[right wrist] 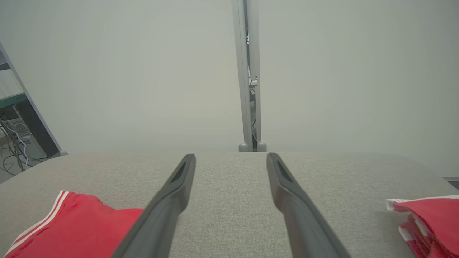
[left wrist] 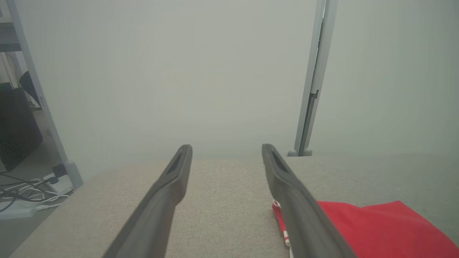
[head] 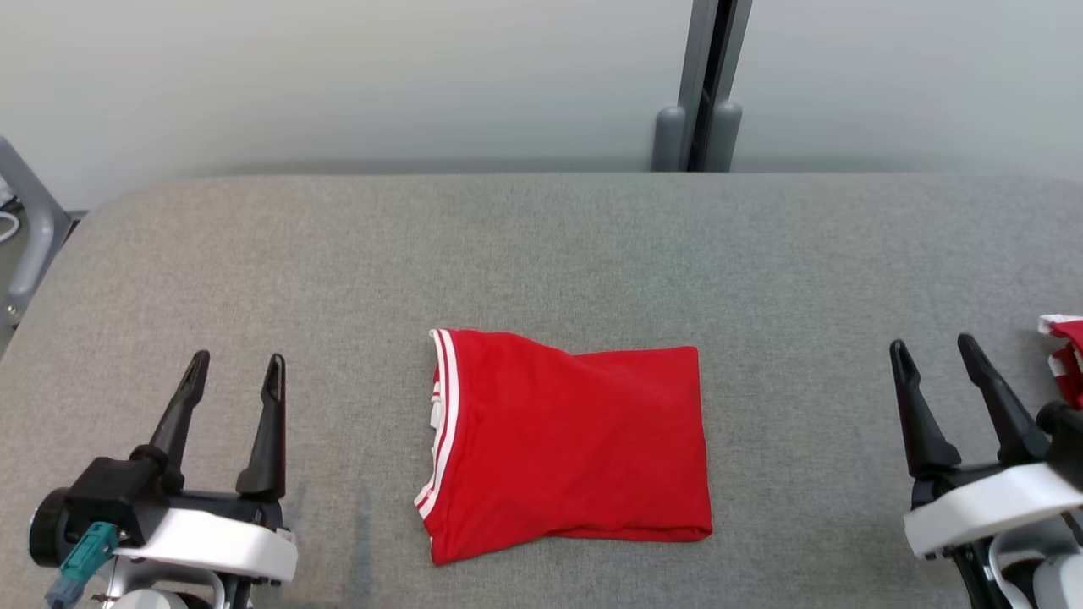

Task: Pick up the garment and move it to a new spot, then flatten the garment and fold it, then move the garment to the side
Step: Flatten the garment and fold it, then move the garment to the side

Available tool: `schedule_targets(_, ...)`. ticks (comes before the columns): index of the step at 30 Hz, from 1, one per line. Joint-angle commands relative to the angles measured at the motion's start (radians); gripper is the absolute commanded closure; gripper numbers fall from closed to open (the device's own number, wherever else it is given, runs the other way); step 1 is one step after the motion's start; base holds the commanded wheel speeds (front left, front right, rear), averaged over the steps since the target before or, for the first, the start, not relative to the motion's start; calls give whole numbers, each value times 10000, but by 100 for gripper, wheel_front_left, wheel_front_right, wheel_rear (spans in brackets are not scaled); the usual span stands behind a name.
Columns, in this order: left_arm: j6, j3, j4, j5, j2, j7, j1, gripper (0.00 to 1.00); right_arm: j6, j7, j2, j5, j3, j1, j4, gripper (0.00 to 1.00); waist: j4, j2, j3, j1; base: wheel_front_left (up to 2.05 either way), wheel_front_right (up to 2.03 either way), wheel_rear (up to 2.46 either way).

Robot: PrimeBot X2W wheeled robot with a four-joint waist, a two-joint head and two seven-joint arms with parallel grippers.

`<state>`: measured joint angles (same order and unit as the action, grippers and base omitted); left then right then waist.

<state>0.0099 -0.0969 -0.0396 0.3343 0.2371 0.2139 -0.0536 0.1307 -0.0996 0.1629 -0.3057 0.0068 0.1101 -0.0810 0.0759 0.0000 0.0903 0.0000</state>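
Note:
A red garment (head: 568,446) with white stripes along its left edge lies folded into a rough rectangle near the front middle of the grey table (head: 541,254). My left gripper (head: 237,366) rests open at the lower left, well apart from it. On the lower right my right gripper (head: 934,349) is open too, with nothing between its fingers. The left wrist view catches the garment (left wrist: 380,229) to the right of my left gripper (left wrist: 226,150). In the right wrist view the garment (right wrist: 68,222) lies left of my right gripper (right wrist: 231,159).
A second red and white folded cloth (head: 1066,355) lies at the table's right edge, close beside my right gripper, and shows in the right wrist view as a folded cloth (right wrist: 426,222). A grey post (head: 700,85) stands behind the table. Cables (left wrist: 25,193) lie on the floor at left.

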Motion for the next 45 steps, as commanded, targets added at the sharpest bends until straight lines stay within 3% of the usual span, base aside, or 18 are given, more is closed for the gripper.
schedule_targets(1,-12,-75,49,-69,112,-170,221,0,1,137,20,65,-92,-360,83,0,-75,0,-395,0,0,0,0)
schedule_targets(15,136,-326,233,-92,338,-771,911,0,1,740,-190,277,-535,-1617,756,0,-228,0,-1209,0,0,0,0)
schedule_targets(45,420,-362,422,46,561,-866,948,0,1,973,-294,413,-674,-1677,930,0,-253,0,-1168,0,0,0,0)
